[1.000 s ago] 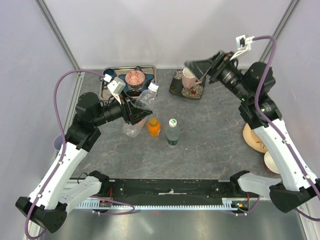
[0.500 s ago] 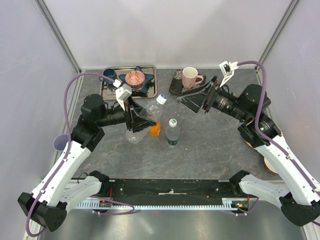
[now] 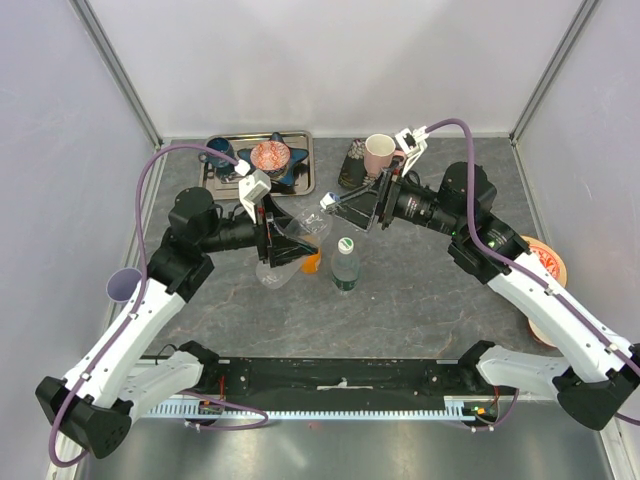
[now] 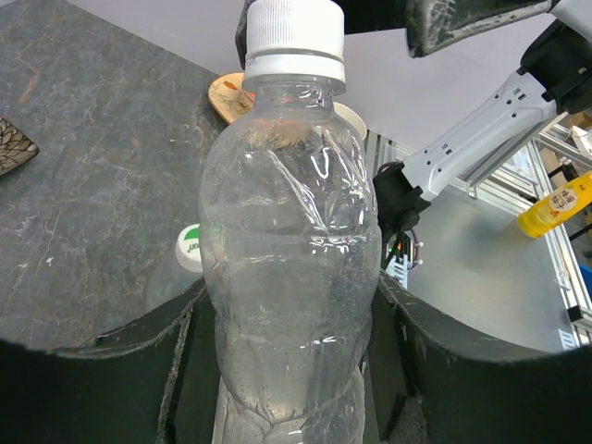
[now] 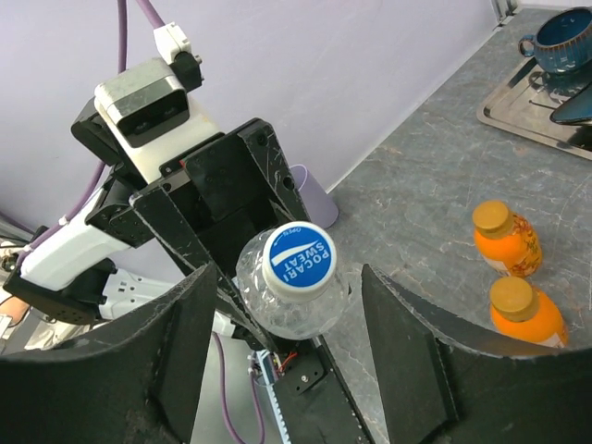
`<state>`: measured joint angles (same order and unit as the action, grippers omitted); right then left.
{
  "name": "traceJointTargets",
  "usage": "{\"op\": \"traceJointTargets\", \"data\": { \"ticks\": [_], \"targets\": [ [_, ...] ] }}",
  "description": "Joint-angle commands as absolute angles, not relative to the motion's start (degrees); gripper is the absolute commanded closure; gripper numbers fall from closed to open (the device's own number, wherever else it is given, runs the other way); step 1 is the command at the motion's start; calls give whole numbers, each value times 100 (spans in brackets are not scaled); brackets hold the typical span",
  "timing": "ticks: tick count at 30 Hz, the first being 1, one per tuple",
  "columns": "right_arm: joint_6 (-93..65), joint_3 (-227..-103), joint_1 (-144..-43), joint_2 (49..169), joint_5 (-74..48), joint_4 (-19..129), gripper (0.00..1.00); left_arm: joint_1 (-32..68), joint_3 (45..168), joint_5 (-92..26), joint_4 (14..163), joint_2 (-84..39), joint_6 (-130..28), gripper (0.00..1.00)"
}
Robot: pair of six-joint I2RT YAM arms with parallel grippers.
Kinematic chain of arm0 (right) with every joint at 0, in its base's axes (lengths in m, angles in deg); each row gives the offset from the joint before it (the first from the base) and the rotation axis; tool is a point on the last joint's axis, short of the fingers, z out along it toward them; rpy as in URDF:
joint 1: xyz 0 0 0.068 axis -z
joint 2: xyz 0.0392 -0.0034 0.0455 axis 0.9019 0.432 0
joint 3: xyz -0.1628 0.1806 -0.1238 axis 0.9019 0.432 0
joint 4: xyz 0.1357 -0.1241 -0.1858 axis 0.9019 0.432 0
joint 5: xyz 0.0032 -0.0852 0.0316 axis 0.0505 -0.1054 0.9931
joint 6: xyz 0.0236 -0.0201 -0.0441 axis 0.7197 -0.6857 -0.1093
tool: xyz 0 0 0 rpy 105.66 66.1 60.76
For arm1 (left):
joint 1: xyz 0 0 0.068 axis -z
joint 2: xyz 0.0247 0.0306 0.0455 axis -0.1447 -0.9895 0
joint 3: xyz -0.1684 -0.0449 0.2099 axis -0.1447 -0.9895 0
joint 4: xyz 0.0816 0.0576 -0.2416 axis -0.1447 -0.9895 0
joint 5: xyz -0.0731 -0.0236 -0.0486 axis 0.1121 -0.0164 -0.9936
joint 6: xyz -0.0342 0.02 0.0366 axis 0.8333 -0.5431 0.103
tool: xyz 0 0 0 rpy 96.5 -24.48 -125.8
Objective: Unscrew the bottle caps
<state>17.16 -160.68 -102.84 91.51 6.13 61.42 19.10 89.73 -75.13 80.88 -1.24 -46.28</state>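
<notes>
Two arms meet over the middle of the table (image 3: pixel 420 290). The left gripper (image 3: pixel 283 238) is pinching the clear bottle (image 4: pixel 291 259) around its body, its black fingers (image 4: pixel 111 379) on either side, and holds it tilted with the neck pointing toward the right arm; whether its base rests on the table I cannot tell. Its blue and white cap (image 5: pixel 298 260) sits on the neck. The right gripper (image 5: pixel 289 287) is spread wide, its two fingers (image 5: pixel 185 351) standing either side of that cap with a gap on both sides, touching nothing. Just beside the held bottle stands the green bottle (image 3: pixel 345 268), upright, its white and green cap (image 3: pixel 346 244) on. Two orange bottles (image 5: pixel 507 245) stand close together near these, each with its orange cap (image 5: pixel 492 217) on; from above only one shows, partly hidden behind the clear bottle. At the far edge of the table lies a metal tray (image 3: pixel 300 137) with a blue mug (image 5: pixel 560 32) on it, and to its right a pink mug (image 3: pixel 378 153). A purple cup (image 3: pixel 125 285) sits out beside the left arm. Round patterned plates (image 3: pixel 545 262) lie at the right edge, partly under the right arm.
</notes>
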Motion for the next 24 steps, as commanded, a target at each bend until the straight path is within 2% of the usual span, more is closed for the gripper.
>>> {"op": "traceJointTargets", "data": {
  "ticks": [1, 4, 14, 17, 20, 24],
  "targets": [
    [1785, -16151, -10334, 9168, 334, 5846, 32, 1998, 9214, -7508, 8352, -103, -4780, 54],
    [1803, -16160, -10343, 9238, 325, 5899, 37, 2024, 9197, -7456, 8352, -94, -4780, 54],
    [1847, -16098, -10395, 9291, 202, 5908, 45, 2059, 9144, -7403, 8361, -42, -4780, 54],
    [1943, -16037, -10404, 9274, 175, 5811, 43, 2068, 9109, -7377, 8370, -15, -4780, 54],
    [2005, -16028, -10395, 9282, 149, 5723, 36, 2077, 9074, -7359, 8370, 2, -4798, 54],
    [2128, -16028, -10404, 9291, 166, 5582, 34, 2077, 9030, -7341, 8378, 11, -4807, 54]
  ]
}}
